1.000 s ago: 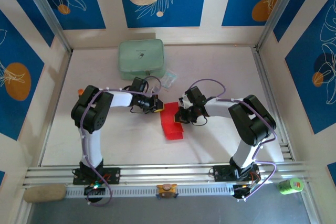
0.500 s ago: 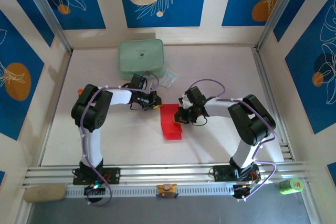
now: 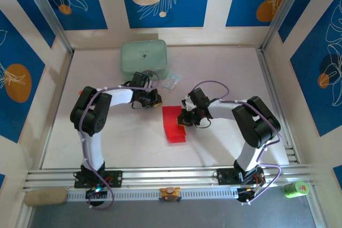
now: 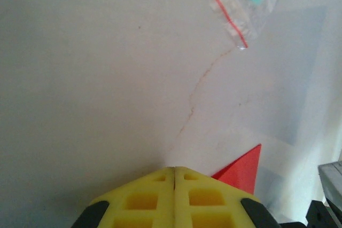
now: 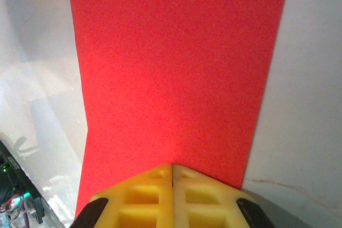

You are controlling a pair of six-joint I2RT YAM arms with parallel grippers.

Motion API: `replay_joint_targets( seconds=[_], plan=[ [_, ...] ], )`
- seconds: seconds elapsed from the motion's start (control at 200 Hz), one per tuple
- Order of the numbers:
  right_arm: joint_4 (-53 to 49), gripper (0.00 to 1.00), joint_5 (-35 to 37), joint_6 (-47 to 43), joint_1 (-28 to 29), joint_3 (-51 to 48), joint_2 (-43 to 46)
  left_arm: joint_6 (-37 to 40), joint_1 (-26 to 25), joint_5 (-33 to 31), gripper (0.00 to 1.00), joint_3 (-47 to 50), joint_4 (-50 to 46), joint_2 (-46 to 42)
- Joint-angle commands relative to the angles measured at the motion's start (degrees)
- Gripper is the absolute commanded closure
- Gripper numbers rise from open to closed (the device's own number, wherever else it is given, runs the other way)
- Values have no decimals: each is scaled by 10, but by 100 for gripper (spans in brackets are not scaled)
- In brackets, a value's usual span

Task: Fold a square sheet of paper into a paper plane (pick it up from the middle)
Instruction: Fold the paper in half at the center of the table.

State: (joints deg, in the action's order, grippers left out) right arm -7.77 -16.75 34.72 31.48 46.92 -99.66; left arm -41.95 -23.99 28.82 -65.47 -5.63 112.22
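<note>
While the square sheet of paper (image 3: 172,126) lies flat as a folded red strip on the table (image 3: 230,73) between the two arms, the step in hand looks like pressing a crease before the next fold. The right gripper (image 5: 172,170) has its yellow fingers closed tight together with nothing between them, tips at the strip's right edge; to do this well it should bear down lightly and slide along the fold line, not across it, so the thin paper neither skids nor buckles. The left gripper (image 4: 175,173) is likewise closed on nothing, over bare table just beside the strip's far left corner, a red point of which shows by its fingers; it would do best to pin that corner while the other presses. Whether the right tips actually touch the paper I cannot tell, since the fingers hide the contact. Which edge is the fold, and how many layers lie there, is unclear from above. The clear plastic packet (image 4: 240,4) is cut off at the top of the left wrist view
</note>
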Motion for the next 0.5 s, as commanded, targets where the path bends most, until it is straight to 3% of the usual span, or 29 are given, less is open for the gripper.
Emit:
replay_joint_targets(
  seconds=[0.0,0.23,0.495],
  plan=[
    [-65,100,22,1,9,-2,-23,8,-3,-12,91,21,-21,-64],
    [-65,100,31,7,13,-1,-19,8,-45,44,91,94,-2,-123],
    [-61,100,34,11,17,-3,-20,-18,-96,89,91,160,63,-118]
  ],
)
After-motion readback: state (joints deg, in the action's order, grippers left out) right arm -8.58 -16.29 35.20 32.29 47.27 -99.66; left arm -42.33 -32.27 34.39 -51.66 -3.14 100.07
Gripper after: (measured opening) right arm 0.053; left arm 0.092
